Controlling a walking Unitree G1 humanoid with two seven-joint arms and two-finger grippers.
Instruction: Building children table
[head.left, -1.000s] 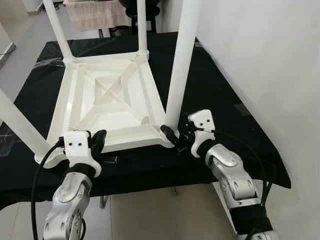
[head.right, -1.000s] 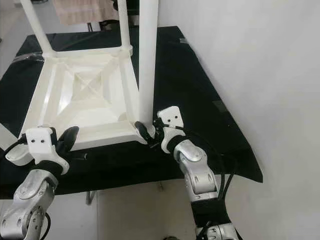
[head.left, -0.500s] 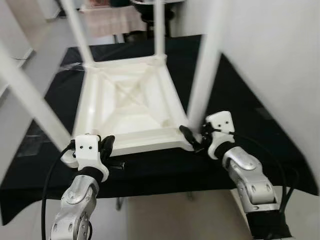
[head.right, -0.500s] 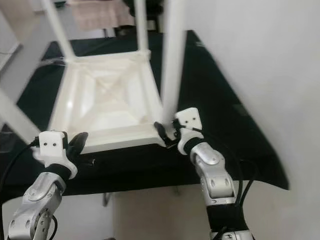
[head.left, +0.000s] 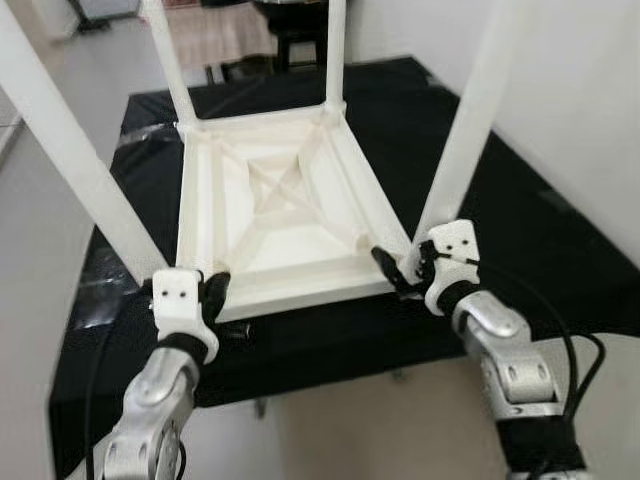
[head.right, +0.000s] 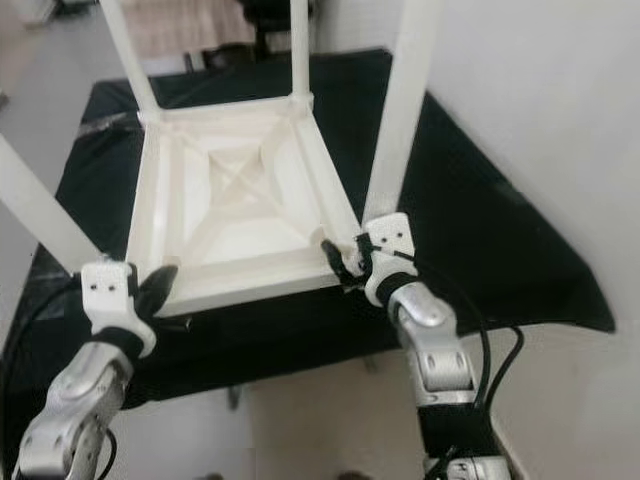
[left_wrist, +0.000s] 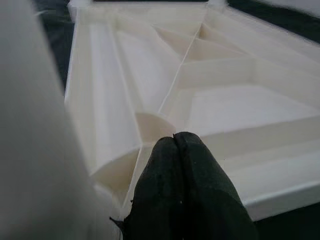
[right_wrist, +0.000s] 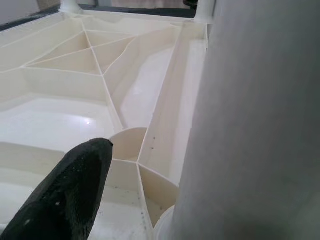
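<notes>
All four legs look seated in the upturned table (head.left: 270, 215); my left gripper (left_wrist: 180, 150), fingers pressed together and empty, rests at its near edge, right gripper (head.left: 395, 275) straddles the near-right leg (head.left: 465, 130), grip unclear; next, I judge, flipping.

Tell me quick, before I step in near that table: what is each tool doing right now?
Left tool: shut, holding nothing, tips over the near rim of the upturned table.
Right tool: cannot tell, at the near right leg.

Before me stands a table (head.left: 520, 230) draped in black cloth, its right side close to a plain white wall (head.left: 590, 90). Pale grey floor (head.left: 40, 200) runs along my left, and a dark chair (head.right: 265, 25) waits beyond.
</notes>
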